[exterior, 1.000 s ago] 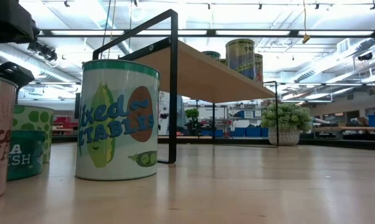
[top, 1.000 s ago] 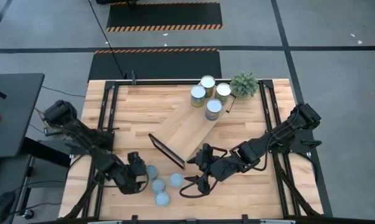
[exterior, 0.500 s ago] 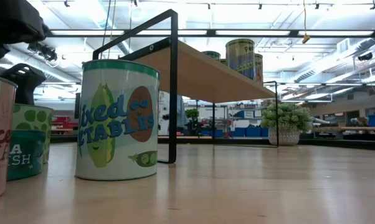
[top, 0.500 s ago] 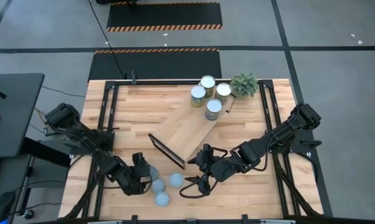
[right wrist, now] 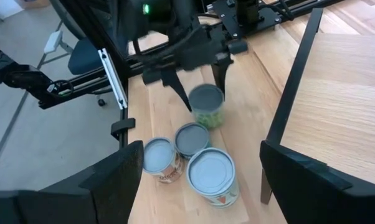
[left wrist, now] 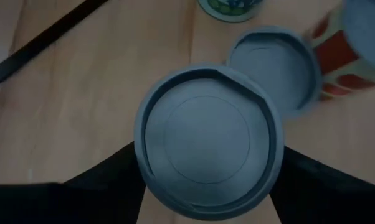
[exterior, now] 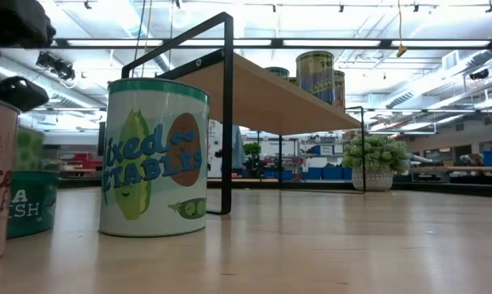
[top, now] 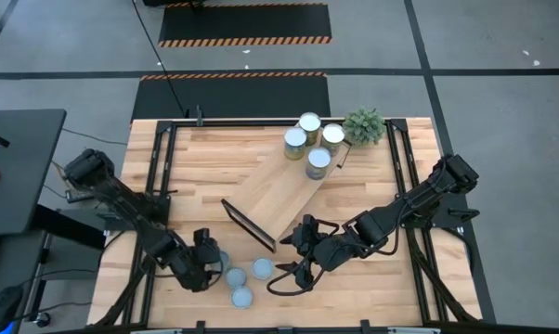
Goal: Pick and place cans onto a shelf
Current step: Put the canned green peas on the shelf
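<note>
My left gripper (top: 213, 260) is shut on a green-sided can with a grey top (left wrist: 209, 158) near the table's front left. The can also shows in the right wrist view (right wrist: 207, 106). Three more cans (top: 235, 276) (top: 262, 269) (top: 242, 296) stand upright on the table beside it. The light-wood shelf (top: 279, 199) lies slanted across the table, with several cans (top: 318, 162) standing on its far end. My right gripper (top: 296, 269) is open and empty, just right of the loose cans. My left gripper pinches the can's round side wall (left wrist: 141, 171) between its two fingers, one on each side just below the top rim. The fingers (right wrist: 178, 87) point down from above. The can stays upright, top up, and appears lifted clear of the table.
A small potted plant (top: 364, 125) stands at the far right by the shelf's end. The shelf's dark end frame (top: 247, 225) stands close to the loose cans. In the low view a mixed-vegetables can (exterior: 154, 159) stands before the frame.
My left gripper has first gone a little toward the table's right, around the green-sided can, then has come back and risen. In the low view the green can has left its place behind the teal can, lifted off the table. The other cans have stayed put.
</note>
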You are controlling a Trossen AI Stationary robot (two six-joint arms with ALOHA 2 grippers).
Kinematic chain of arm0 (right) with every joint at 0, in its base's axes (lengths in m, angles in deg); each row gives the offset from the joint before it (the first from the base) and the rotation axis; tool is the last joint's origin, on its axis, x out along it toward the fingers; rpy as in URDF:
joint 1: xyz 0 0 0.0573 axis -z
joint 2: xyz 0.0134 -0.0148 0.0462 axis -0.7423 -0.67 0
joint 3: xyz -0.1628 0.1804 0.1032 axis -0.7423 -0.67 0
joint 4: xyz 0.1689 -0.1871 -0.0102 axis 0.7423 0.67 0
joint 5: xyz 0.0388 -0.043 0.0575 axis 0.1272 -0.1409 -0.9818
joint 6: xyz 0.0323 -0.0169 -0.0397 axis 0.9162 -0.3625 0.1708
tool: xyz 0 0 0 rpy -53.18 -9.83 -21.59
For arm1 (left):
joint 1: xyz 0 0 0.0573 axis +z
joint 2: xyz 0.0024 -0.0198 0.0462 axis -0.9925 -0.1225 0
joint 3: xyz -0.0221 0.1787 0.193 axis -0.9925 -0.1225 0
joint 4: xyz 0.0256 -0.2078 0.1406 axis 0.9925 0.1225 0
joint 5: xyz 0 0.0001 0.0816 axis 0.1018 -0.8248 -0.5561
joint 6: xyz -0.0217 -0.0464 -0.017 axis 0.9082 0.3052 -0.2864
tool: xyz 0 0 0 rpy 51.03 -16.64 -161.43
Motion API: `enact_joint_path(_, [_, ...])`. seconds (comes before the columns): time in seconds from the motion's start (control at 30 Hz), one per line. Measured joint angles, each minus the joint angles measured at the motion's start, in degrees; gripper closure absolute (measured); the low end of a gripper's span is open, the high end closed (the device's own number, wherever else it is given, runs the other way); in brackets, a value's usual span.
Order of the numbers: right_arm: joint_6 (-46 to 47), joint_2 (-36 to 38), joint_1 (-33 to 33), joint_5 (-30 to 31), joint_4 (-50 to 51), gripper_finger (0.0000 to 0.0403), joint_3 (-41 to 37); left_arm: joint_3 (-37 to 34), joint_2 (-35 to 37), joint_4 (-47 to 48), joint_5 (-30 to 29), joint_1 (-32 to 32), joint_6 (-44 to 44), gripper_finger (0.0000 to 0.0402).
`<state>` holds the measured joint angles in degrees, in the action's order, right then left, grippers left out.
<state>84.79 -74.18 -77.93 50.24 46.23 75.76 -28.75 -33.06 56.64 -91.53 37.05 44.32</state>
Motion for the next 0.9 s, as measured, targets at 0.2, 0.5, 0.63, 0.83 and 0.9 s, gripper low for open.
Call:
enact_joint_path(0.2, [-0.1,0.0,0.0,0.0,0.4,0.0076,0.0,0.0,10.0,3.5,8.4,0.4,0.8,0.0125])
enact_joint_path(0.5, [-0.5,0.3,0.7,0.0,2.4,0.0076,0.3,0.0,24.6,-2.9,14.6,3.1,5.0,0.0124])
enact_joint_path(0.63, [-0.6,1.4,1.8,0.8,8.5,0.0076,3.9,0.0,27.4,-7.5,14.0,6.1,5.1,0.0123])
enact_joint_path(0.83, [0.6,4.7,3.2,2.9,18.8,0.0076,6.7,0.3,27.6,-11.5,16.1,12.2,3.6,0.0123])
enact_joint_path(0.9, [1.9,6.4,3.3,3.5,22.0,0.0076,6.8,1.6,27.6,-11.3,17.2,14.3,2.3,0.0123])
